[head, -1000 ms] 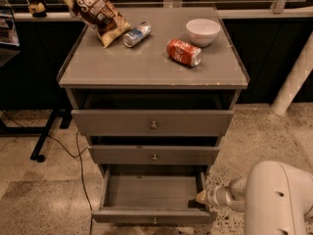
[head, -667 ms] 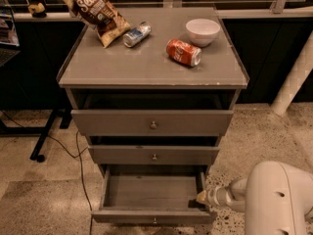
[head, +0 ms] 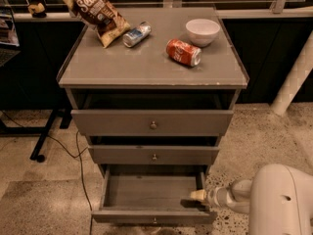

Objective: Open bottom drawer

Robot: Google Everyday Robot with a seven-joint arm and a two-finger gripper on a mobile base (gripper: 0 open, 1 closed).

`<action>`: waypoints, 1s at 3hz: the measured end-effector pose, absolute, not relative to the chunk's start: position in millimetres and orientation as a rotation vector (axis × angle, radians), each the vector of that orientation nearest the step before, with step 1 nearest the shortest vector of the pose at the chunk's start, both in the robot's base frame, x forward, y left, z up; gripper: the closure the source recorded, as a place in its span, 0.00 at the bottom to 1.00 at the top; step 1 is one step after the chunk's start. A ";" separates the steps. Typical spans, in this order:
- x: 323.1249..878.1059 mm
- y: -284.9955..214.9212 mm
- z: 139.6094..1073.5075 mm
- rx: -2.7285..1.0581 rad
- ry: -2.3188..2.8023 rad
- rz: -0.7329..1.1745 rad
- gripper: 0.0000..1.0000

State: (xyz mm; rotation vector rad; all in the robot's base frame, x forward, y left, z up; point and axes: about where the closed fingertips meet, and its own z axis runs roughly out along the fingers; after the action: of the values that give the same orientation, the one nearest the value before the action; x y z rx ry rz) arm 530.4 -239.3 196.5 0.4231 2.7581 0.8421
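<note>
The grey cabinet has three drawers. The bottom drawer [head: 152, 215], with the thinnest front and a small round knob [head: 155, 221], stands pulled out, its bare inside showing. My gripper [head: 198, 195] reaches in from the lower right, its tip over the drawer's right front corner, just inside the right wall. The white arm body [head: 279, 202] fills the lower right corner. The top drawer [head: 152, 123] and middle drawer [head: 153, 155] are pushed in.
On the cabinet top [head: 98, 67] lie a chip bag [head: 95, 11], a blue-and-silver can [head: 136, 34], a red soda can [head: 183, 52] and a white bowl [head: 202, 31]. A black cable [head: 80, 165] runs on the floor at left. A white post [head: 296, 77] stands at right.
</note>
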 end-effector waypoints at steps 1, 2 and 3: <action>524.9 -241.0 215.9 0.394 2.700 0.864 0.00; 524.7 -240.9 218.0 0.393 2.698 0.864 0.00; 520.9 -239.0 234.2 0.363 2.672 0.843 0.00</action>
State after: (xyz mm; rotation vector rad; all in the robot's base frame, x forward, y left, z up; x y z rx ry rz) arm 520.9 -239.0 234.2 0.3631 2.6717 0.8434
